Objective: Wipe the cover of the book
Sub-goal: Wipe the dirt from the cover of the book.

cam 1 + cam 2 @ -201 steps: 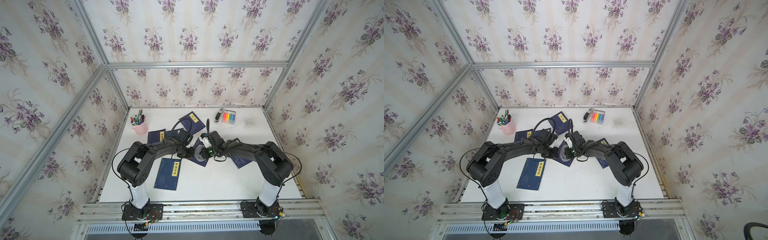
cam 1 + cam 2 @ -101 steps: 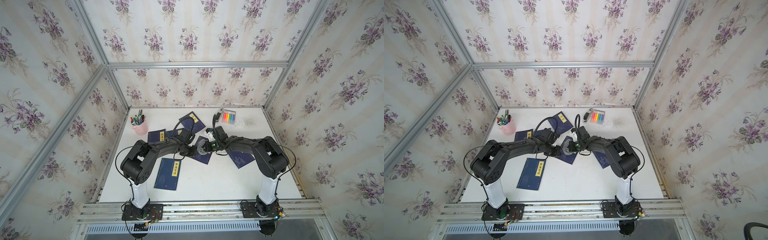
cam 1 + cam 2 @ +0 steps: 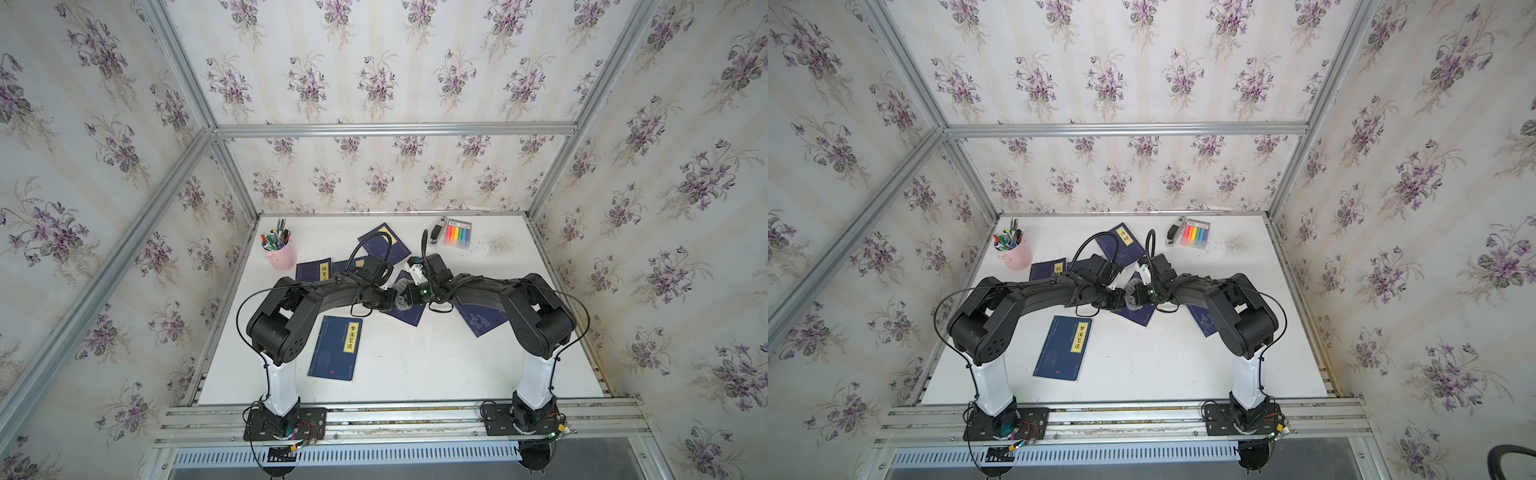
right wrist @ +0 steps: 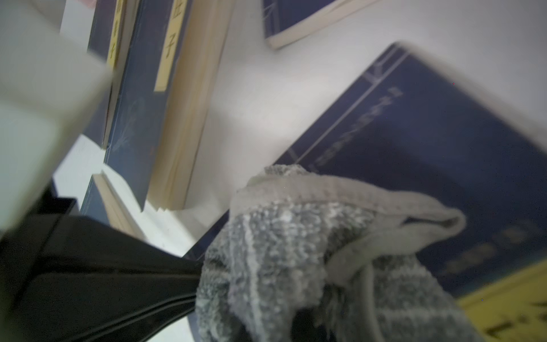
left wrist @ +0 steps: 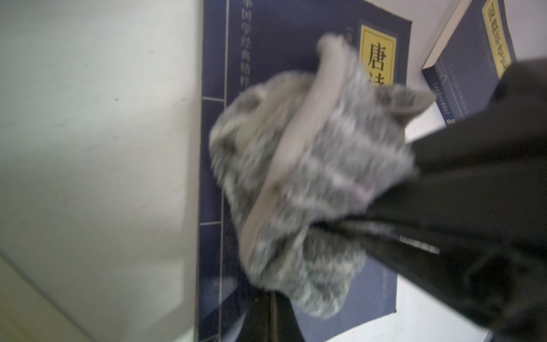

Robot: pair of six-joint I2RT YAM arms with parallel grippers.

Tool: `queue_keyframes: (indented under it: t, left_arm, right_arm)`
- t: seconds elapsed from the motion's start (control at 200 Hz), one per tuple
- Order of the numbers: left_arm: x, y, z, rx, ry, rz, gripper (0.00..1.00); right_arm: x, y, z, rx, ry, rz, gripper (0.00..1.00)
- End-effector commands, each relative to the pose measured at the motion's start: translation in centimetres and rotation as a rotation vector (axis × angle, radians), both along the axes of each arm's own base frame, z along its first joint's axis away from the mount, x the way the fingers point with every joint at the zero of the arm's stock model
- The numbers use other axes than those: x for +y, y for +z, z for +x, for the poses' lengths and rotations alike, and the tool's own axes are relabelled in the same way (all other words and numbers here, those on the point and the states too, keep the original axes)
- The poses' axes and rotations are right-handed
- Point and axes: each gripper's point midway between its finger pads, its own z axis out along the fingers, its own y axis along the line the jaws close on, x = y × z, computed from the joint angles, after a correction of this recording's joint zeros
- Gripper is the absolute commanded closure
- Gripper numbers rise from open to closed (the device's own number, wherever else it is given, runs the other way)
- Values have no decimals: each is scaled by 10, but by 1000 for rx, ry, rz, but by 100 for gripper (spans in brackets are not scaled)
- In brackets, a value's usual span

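room: white table (image 3: 415,374), walled in by violet-flowered wallpaper (image 3: 374,83) and an aluminium frame (image 3: 395,129).
book (image 5: 266,44): dark blue with a yellow title label; lies flat at mid-table between the two arm tips, which partly cover it in both top views.
cloth (image 5: 310,177): grey, bunched; rests on the cover, over part of the yellow label; blurred in the left wrist view.
right gripper (image 3: 407,296): reaches in from the right, clamped on the cloth.
left gripper (image 3: 388,300): reaches in from the left; jaws closed with nothing between them, tips at the cover just beside the cloth.
near-left book (image 3: 336,351): flat, well apart from the arm tips.
right book (image 3: 482,322): partly under the right arm.
overlapped books (image 3: 313,270): far left of the middle.
far book (image 3: 1125,247): behind the grippers, set at an angle.
pink cup (image 3: 280,253): far left, full of pens.
highlighter pack (image 3: 457,233): far, right of centre.
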Motion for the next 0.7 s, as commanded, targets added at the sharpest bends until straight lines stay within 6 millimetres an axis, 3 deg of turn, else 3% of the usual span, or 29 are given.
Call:
queue_keyframes:
  t: [0.0,0.085,0.215,0.23,0.255,0.37,0.515,0.694]
  left_arm:
    - [80,-59,-46,168,44,410,100]
    - [79,-59,-47,169,42,404,100]
    - [78,-60,-47,171,40,398,100]
    - [78,-60,-47,172,41,398,100]
    - [78,-60,-47,171,39,397,100]
    - [78,-60,-47,171,40,396,100]
    - [78,-61,-48,173,38,398,100]
    - [78,-62,-48,177,37,401,100]
  right_arm:
    - [-4,-14,-34,118,44,-38,100]
    - [-8,-14,-25,96,17,-52,100]
    - [-25,-19,5,107,-71,-27,100]
    - [-39,-20,19,110,-118,-24,100]
    - [-47,-22,26,114,-145,-24,100]
    - [-63,-23,47,110,-197,-18,100]
    - [-58,-15,38,110,-167,-2,100]
    - [-41,-12,-5,113,-64,-27,100]
